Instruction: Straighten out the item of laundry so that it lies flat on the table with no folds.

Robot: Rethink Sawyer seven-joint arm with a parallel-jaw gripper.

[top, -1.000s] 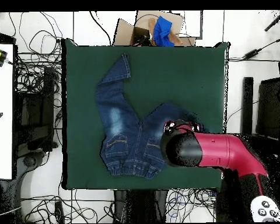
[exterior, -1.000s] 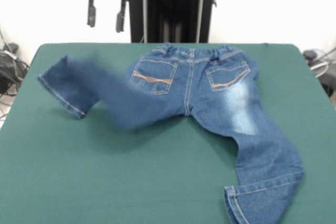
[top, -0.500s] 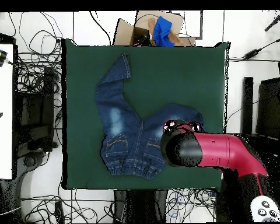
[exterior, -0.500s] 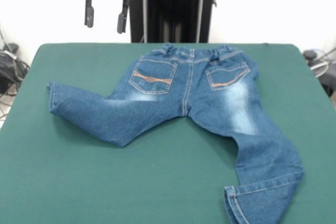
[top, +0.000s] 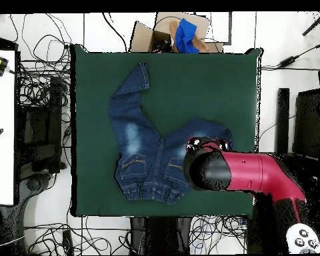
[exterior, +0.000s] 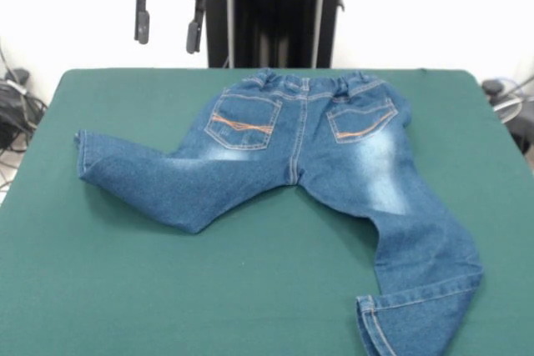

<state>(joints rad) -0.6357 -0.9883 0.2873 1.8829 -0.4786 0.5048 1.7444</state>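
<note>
The small blue denim jeans (exterior: 292, 152) lie back side up on the green table (exterior: 250, 281), waistband toward the robot. One leg spreads flat to the left, its end near the table's left edge. The other leg runs to the front right, its hem turned over at the picture's bottom edge. In the overhead view the jeans (top: 139, 143) lie left of centre, one leg partly under the arm. My gripper (exterior: 168, 24) hangs open and empty high above the left leg of the jeans.
The red and black arm (top: 246, 175) reaches over the table's right part in the overhead view. A cardboard box with blue cloth (top: 179, 33) stands beyond the table's near edge. Cables (top: 36, 87) lie on the floor beside the table.
One second ago the left leg was in motion, bent and blurred. It has dropped and now lies spread flat on the table. The gripper stays raised and open.
</note>
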